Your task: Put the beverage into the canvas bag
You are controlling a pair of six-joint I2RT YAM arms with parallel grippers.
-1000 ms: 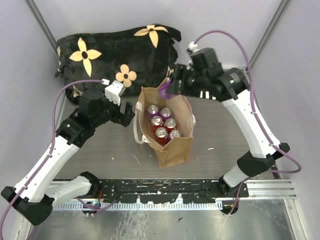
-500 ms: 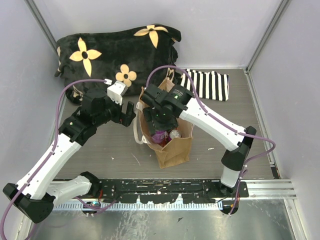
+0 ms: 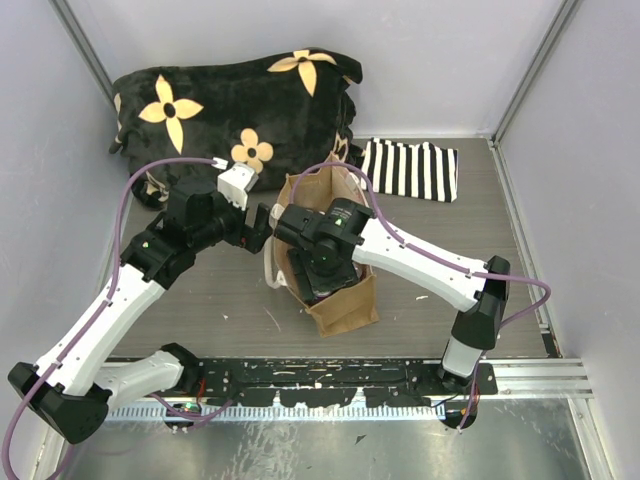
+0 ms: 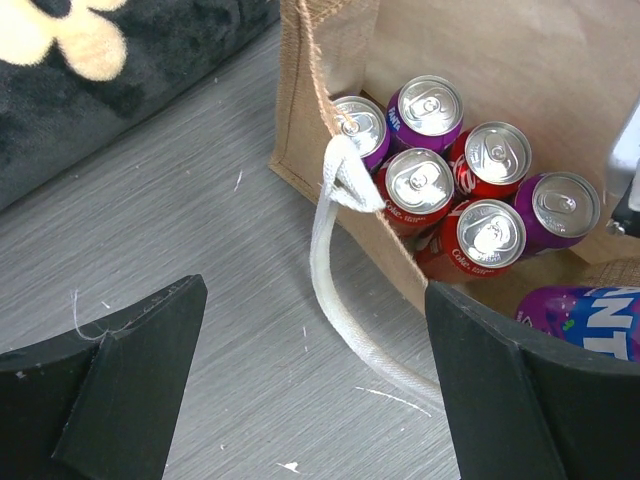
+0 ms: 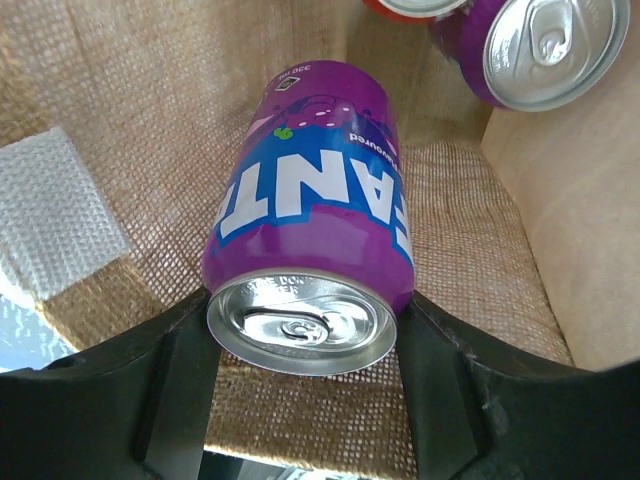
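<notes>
The tan jute canvas bag (image 3: 347,304) stands open at mid-table, with several upright red and purple cans (image 4: 430,180) inside. My right gripper (image 5: 305,335) is down inside the bag, shut on a purple Fanta can (image 5: 312,225) held tilted just above the woven bag floor (image 5: 470,230). In the top view my right wrist (image 3: 325,250) covers the bag's mouth. The purple can also shows in the left wrist view (image 4: 590,315). My left gripper (image 4: 320,400) is open and empty beside the bag's left wall, over its cream handle (image 4: 340,260).
A black flowered blanket (image 3: 230,100) lies at the back left. A black-and-white striped cloth (image 3: 412,170) lies at the back right. Grey walls enclose the table on three sides. A metal rail (image 3: 330,378) runs along the near edge.
My right arm has swung from the back right over the bag and lowered the purple can into it. My left gripper has edged slightly closer to the bag.
</notes>
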